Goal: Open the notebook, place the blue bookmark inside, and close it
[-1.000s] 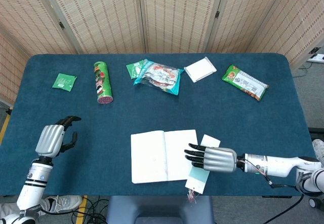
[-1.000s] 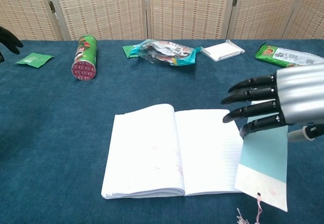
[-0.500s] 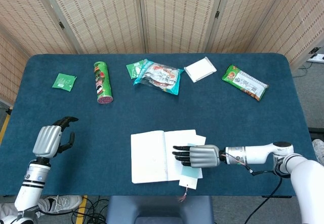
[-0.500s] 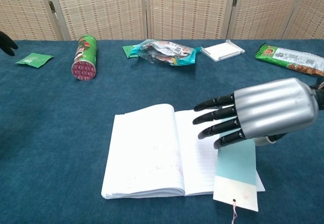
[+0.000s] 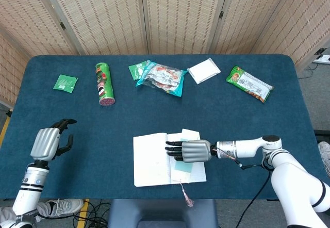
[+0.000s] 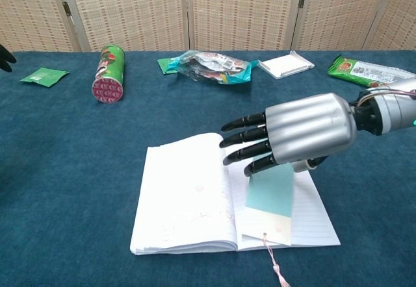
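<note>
The right hand [image 6: 296, 134] has swept leftward: a second ago it hung off the right edge of the notebook [image 6: 188, 196], and now its fingertips [image 6: 234, 139] reach over the centre fold. The bookmark [image 6: 268, 199] has come along under it. Earlier the card hung below the hand, mostly beyond the right page and over the bench; now it lies on the right page just below the fingers, with only its tassel [image 6: 276, 271] trailing past the near edge. In the head view the left hand [image 5: 47, 143] has drifted slightly toward the bench's left edge.
</note>
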Controlling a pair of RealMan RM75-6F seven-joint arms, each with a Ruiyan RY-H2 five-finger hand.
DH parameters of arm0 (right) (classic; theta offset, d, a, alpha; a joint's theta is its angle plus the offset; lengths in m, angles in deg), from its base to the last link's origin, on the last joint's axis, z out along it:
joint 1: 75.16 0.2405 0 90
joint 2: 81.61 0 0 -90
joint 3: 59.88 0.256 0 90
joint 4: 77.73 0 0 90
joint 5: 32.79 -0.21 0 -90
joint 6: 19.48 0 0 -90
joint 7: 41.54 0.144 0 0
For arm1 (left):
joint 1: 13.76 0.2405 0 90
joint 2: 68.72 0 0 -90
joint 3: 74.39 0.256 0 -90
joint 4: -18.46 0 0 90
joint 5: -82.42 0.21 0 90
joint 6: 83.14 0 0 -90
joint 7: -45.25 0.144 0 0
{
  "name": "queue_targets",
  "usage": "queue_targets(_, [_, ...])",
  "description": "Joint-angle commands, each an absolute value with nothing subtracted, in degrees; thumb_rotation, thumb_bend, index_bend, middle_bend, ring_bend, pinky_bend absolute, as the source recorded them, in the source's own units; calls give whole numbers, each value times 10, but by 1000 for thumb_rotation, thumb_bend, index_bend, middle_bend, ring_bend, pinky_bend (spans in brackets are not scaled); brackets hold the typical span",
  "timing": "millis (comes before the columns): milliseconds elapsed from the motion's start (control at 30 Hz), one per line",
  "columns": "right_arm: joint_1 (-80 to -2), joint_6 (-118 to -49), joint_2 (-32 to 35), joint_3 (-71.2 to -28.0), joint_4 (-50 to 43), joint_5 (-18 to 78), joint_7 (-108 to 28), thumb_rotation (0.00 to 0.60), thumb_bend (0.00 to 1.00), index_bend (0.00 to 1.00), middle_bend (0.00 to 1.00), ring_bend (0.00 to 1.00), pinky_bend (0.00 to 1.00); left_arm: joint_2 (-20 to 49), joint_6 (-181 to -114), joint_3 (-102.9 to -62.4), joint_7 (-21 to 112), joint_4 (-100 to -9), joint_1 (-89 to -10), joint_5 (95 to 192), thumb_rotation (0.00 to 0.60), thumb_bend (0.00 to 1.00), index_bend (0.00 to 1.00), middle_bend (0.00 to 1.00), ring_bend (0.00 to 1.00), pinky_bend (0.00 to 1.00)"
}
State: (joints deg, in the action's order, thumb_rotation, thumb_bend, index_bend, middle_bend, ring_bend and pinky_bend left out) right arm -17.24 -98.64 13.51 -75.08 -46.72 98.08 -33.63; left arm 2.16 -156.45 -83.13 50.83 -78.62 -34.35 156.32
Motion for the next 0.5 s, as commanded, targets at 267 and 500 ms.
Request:
queue_targets(267, [-162, -1023, 167, -770, -511, 967, -322, 600, 141, 396, 54, 0, 0, 21, -1566, -830, 508, -786, -341, 1563, 600, 584, 288, 319, 378, 674])
queue_targets(500, [-164, -1041, 180, -789, -542, 961, -313, 600, 131, 396, 43, 0, 0, 20, -1566, -830, 511, -787, -340, 1562, 600, 584, 288, 319, 378, 674])
